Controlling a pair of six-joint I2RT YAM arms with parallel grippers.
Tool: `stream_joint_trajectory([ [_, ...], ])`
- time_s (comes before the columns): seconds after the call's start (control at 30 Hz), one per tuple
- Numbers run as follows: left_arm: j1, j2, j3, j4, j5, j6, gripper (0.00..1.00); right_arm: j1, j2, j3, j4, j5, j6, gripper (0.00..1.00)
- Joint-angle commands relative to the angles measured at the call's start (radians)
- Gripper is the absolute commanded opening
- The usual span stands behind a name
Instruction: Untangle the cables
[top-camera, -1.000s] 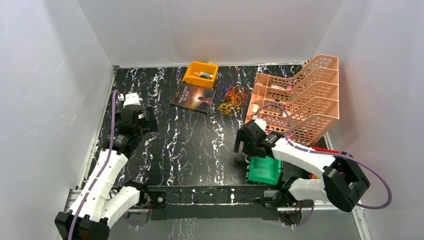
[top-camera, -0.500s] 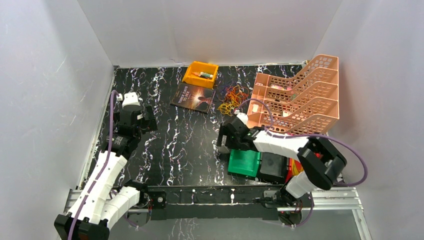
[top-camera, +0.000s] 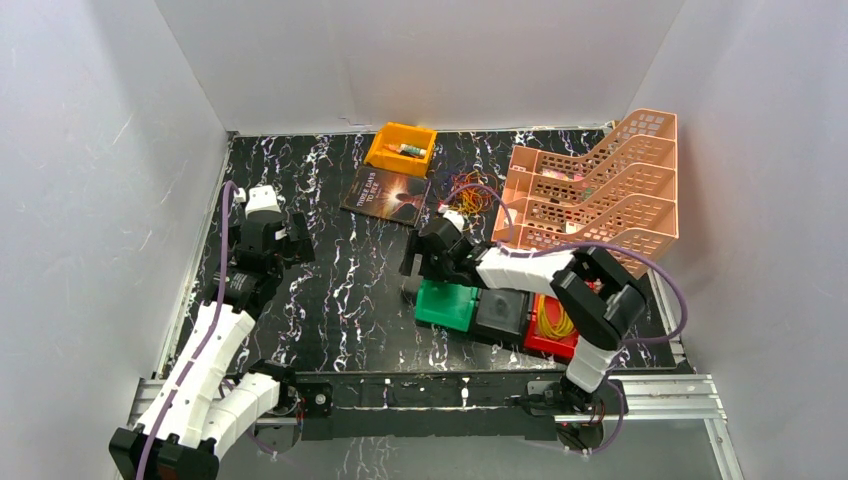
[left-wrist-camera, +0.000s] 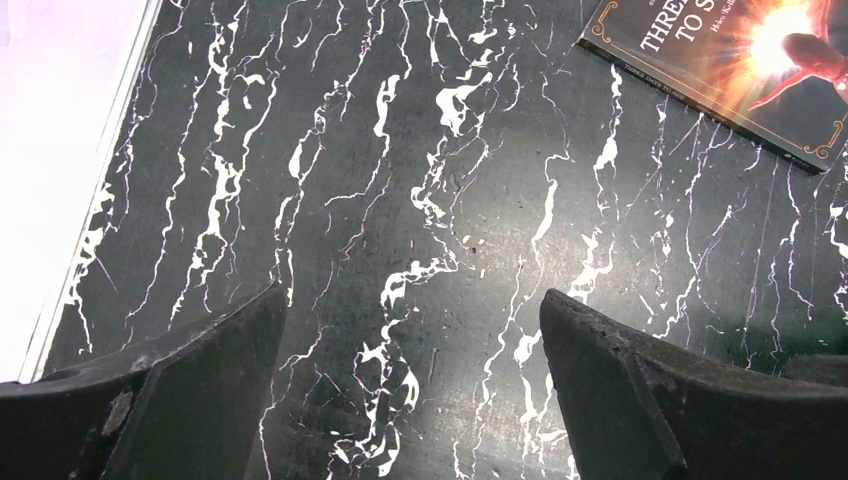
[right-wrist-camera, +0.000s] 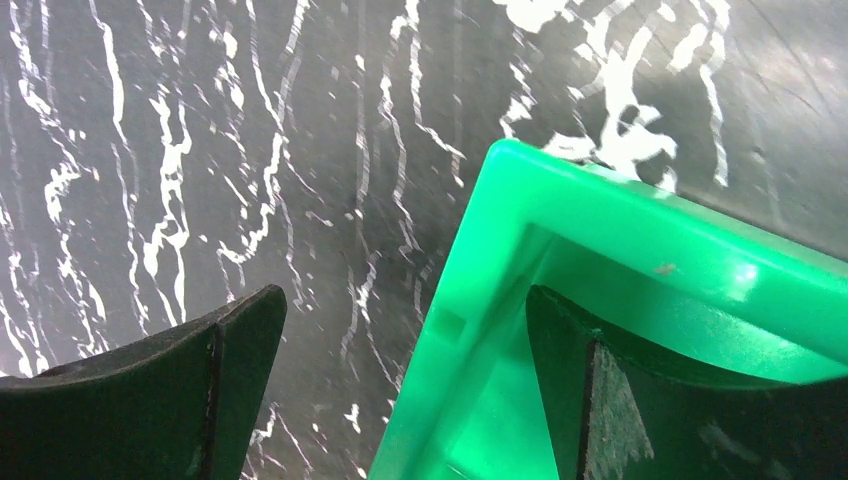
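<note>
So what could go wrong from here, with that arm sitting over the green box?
The right end effector is open with one finger inside the green bin and one outside, so a sideways move would probably drag the bin along. The cables lie beyond it, between the book and the pink rack; reaching in could snag the rack or shove the book.
</note>
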Motion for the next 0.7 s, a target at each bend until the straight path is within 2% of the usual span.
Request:
stream_joint_trajectory([
  [0.0, -0.003, -0.034, -0.014, 0.018, -0.041, 0.011, 0.98, 0.012, 0.108, 0.102, 0.086, -0.085, 0.021, 0.98],
  [0.43, -0.002, -0.055, -0.013, 0.018, -0.066, 0.009, 0.98, 0.076, 0.359, 0.402, 0.088, -0.129, -0.019, 0.98],
  [0.67, -0.001, -0.089, -0.014, 0.01, -0.112, 0.002, 0.98, 0.103, 0.521, 0.64, 0.04, -0.178, -0.035, 0.98],
])
